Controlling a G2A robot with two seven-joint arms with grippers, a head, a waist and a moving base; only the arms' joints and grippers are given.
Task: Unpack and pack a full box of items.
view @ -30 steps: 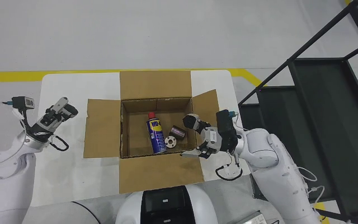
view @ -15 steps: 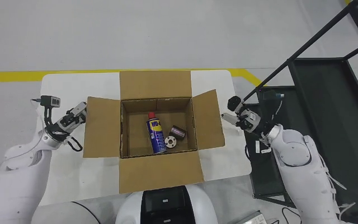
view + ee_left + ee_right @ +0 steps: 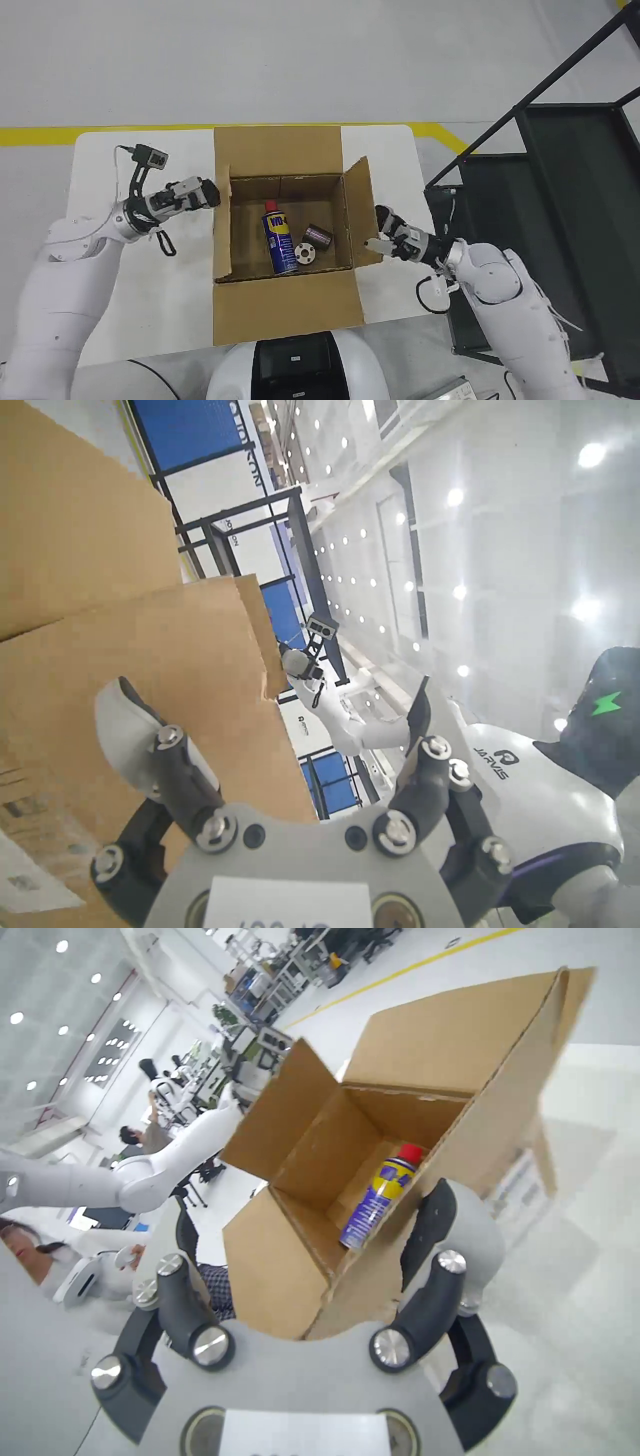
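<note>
As left gripper, right gripper closed in — box flaps raised

White glossy arm shells. On left hand, right hand: grey plate, black linkages, silver screws, white-backed fingers. Black cable loops at wrists. Green bolt mark on black panel.

The open cardboard box sits mid-way across the desk, its 12 and 6 o'clock flaps spread flat and its 3 and 9 o'clock flaps raised. Inside, a blue-and-yellow spray can lies with its red cap toward 12 o'clock. A small dark cylinder lies at its 3 o'clock.
</note>
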